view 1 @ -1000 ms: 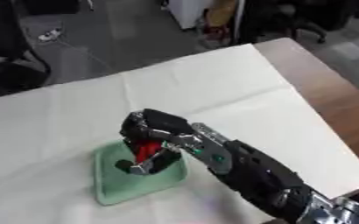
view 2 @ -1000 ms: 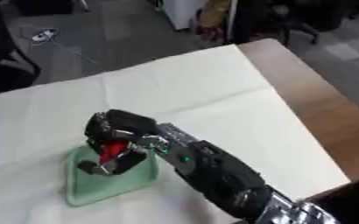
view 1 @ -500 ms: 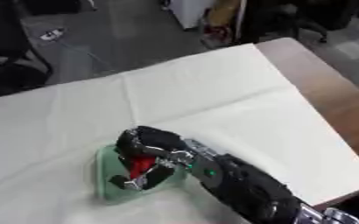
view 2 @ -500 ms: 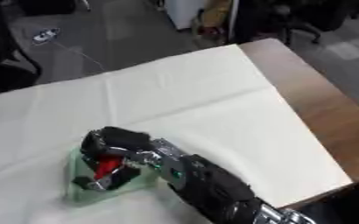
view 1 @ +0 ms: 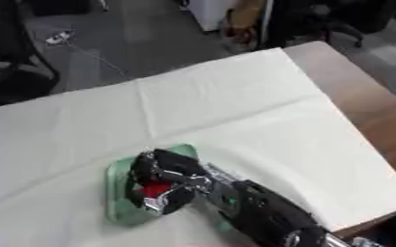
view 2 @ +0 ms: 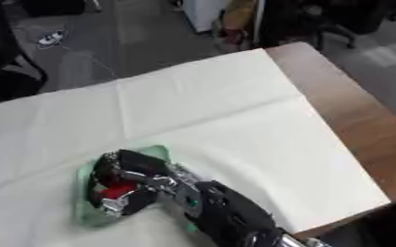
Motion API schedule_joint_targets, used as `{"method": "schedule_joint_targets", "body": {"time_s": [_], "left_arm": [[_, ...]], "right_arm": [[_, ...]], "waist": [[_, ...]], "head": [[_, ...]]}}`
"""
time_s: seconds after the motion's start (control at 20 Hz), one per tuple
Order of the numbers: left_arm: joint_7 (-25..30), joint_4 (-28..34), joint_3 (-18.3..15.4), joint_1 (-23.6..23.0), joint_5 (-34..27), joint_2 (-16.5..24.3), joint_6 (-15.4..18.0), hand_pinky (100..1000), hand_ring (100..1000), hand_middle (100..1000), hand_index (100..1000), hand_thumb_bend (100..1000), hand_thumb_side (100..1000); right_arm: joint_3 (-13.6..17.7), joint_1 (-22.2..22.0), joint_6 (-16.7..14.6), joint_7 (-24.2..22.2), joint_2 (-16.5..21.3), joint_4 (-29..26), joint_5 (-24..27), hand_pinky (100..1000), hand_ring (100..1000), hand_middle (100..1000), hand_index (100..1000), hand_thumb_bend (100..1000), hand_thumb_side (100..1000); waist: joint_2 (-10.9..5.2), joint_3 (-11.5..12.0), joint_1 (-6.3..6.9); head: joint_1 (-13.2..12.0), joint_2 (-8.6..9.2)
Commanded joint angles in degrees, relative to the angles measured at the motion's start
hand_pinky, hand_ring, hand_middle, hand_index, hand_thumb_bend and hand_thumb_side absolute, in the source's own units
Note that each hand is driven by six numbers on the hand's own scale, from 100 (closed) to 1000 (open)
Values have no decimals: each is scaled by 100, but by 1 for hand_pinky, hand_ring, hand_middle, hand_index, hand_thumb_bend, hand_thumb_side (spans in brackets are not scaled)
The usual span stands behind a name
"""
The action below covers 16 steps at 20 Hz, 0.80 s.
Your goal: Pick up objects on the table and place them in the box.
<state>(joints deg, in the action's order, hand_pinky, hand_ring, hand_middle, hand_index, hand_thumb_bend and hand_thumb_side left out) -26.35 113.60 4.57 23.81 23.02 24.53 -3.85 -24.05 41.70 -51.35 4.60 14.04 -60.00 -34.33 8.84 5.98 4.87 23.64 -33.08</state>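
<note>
A shallow pale green box [view 1: 120,177] lies on the white cloth near the front of the table. My right hand [view 1: 169,179] comes in from the lower right and sits over the box, fingers curled round a small red object [view 1: 157,189] down inside it. The hand hides most of the box's inside and most of the red object. My left hand shows in neither view.
The white cloth [view 1: 235,111] covers the table; bare brown wood [view 2: 345,111] runs along the right edge. Beyond the far edge lie a grey floor, dark chairs and a cable.
My right hand with the red object has moved left and lower over the box. The whole picture has barely shifted, so the head has hardly moved.
</note>
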Motion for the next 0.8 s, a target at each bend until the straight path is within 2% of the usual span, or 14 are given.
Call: {"method": "schedule_joint_targets", "body": {"time_s": [0.05, 0.15, 0.2, 0.25, 0.7, 0.75, 0.8], "left_arm": [[18, 99, -46, 95, 7, 98, 19, 329, 493, 659, 806, 294, 797], [18, 99, -46, 99, 8, 95, 20, 329, 493, 659, 806, 294, 797], [17, 99, -47, 101, 9, 94, 20, 329, 493, 659, 806, 294, 797], [17, 99, -47, 102, 10, 93, 20, 330, 493, 659, 806, 295, 797], [20, 99, -43, 91, 13, 100, 20, 329, 493, 658, 806, 296, 797], [23, 99, -41, 76, 14, 110, 17, 329, 493, 658, 806, 297, 797], [28, 99, -39, 50, 19, 128, 10, 329, 493, 658, 806, 297, 797]], "right_arm": [[69, 45, -59, -7, 0, 23, -50, 295, 487, 581, 694, 100, 857], [89, 48, -61, -34, -10, 68, -110, 389, 539, 629, 730, 100, 875], [99, 52, -61, -42, -15, 87, -134, 373, 531, 622, 725, 100, 858], [106, 56, -61, -43, -19, 99, -153, 433, 558, 658, 742, 100, 893], [158, 141, -60, 51, 60, 41, -122, 469, 572, 675, 754, 100, 901], [152, 190, -53, 42, 91, 14, -97, 472, 577, 681, 757, 100, 949], [140, 273, -34, 16, 138, -22, -71, 477, 580, 686, 761, 100, 902]], "waist": [[-81, 6, -2], [-80, 8, -1], [-79, 9, -1], [-79, 11, -2], [-105, 11, -17], [-124, 5, -28], [-155, -4, -48]], "head": [[-64, 56], [-68, 63], [-70, 64], [-72, 65], [-93, 45], [-99, 29], [-111, 6]]}}
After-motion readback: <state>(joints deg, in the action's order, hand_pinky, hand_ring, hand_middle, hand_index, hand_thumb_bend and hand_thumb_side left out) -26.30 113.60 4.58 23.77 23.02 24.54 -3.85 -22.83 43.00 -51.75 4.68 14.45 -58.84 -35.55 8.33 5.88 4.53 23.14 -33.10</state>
